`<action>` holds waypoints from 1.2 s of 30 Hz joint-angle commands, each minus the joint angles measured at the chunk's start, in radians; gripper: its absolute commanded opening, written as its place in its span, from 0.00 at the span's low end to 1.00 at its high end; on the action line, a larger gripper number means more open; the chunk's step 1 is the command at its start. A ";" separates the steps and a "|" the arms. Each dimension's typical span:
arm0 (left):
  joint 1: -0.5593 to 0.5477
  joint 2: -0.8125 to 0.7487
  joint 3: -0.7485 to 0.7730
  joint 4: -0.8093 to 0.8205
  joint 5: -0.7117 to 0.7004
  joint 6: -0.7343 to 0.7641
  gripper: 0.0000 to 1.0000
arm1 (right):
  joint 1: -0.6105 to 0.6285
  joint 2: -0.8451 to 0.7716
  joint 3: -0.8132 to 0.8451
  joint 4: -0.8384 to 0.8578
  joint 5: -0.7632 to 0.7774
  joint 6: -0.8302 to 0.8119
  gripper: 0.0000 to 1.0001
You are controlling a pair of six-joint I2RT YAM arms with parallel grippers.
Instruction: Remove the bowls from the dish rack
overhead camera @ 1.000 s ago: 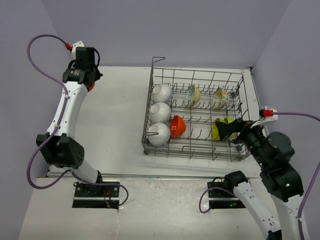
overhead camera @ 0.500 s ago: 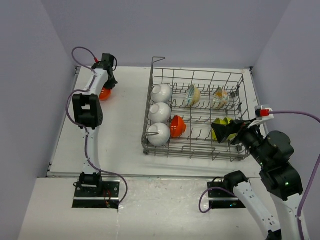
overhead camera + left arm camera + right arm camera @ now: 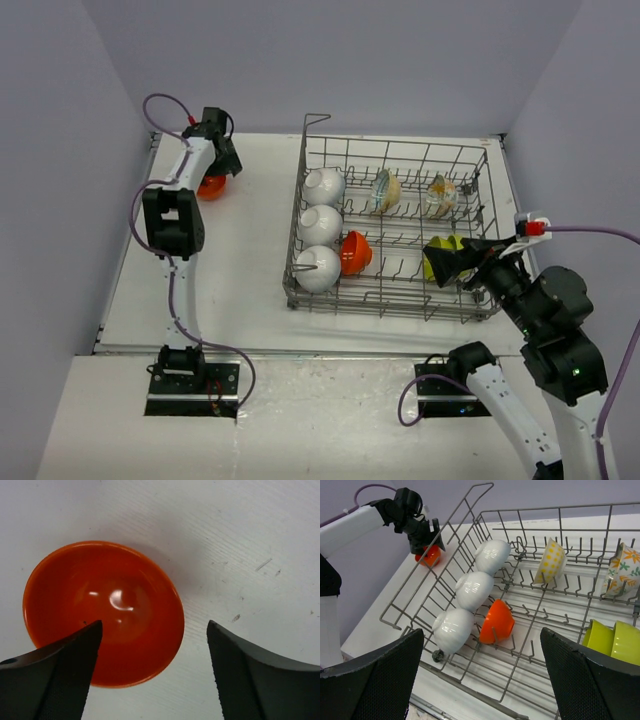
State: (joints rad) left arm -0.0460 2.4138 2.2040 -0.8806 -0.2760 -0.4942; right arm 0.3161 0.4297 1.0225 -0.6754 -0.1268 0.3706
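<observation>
Right gripper [image 3: 452, 262]: fingers spread wide and empty, over the near right corner of the dish rack [image 3: 385, 303].
Lime-green bowls [image 3: 612, 637]: in the rack, just beside that gripper.
Left gripper [image 3: 153, 625]: spread above the orange-red bowl [image 3: 102, 612], which sits upright on the table [image 3: 250, 540], with one finger overlapping its rim.

The top external camera sits above and behind the arm bases and looks steeply down, taking in the whole bench [image 3: 250, 250] and dish rack [image 3: 392, 306] from a distance. The left wrist camera faces straight down, very near the bench, onto one orange-red bowl [image 3: 102, 612] between the left pincer [image 3: 153, 625] fingers. The right wrist camera looks obliquely across the rack from its right side toward the far left, at middle range, past the right pincer [image 3: 481, 632]. All three views share that bowl.
</observation>
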 commanded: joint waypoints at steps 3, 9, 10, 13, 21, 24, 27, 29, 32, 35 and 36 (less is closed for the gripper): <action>-0.018 -0.304 -0.015 0.037 0.011 0.009 1.00 | 0.005 0.079 0.005 0.059 -0.042 0.017 0.99; -0.261 -0.620 0.011 0.104 0.096 0.051 1.00 | 0.005 0.084 -0.010 0.091 -0.028 0.033 0.99; -0.316 -0.634 0.026 0.104 0.116 0.052 1.00 | 0.005 0.083 -0.010 0.091 -0.011 0.033 0.99; -0.558 -0.686 0.010 0.153 0.083 0.048 1.00 | 0.005 0.064 -0.012 0.092 0.027 0.051 0.99; -0.922 -0.541 -0.087 0.080 -0.103 -0.026 1.00 | 0.005 -0.028 -0.036 0.085 0.113 0.090 0.99; -0.933 -0.611 -0.258 0.161 -0.085 -0.062 0.98 | 0.006 -0.043 -0.048 0.065 0.112 0.077 0.99; -0.931 -0.669 -0.409 0.264 -0.051 -0.087 0.93 | 0.005 -0.049 -0.065 0.062 0.115 0.070 0.99; -0.930 -0.645 -0.423 0.263 -0.026 -0.093 0.91 | 0.005 -0.048 -0.071 0.063 0.113 0.068 0.99; -0.919 -0.631 -0.460 0.252 0.004 -0.118 0.83 | 0.005 -0.042 -0.081 0.071 0.096 0.065 0.99; -0.871 -0.663 -0.573 0.351 0.073 -0.150 0.74 | 0.005 -0.037 -0.084 0.074 0.090 0.065 0.99; -0.856 -0.674 -0.633 0.376 0.121 -0.158 0.68 | 0.005 -0.037 -0.084 0.073 0.087 0.064 0.99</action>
State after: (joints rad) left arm -0.9501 1.8000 1.6661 -0.6090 -0.2371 -0.5980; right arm 0.3164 0.3817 0.9401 -0.6216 -0.0372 0.4446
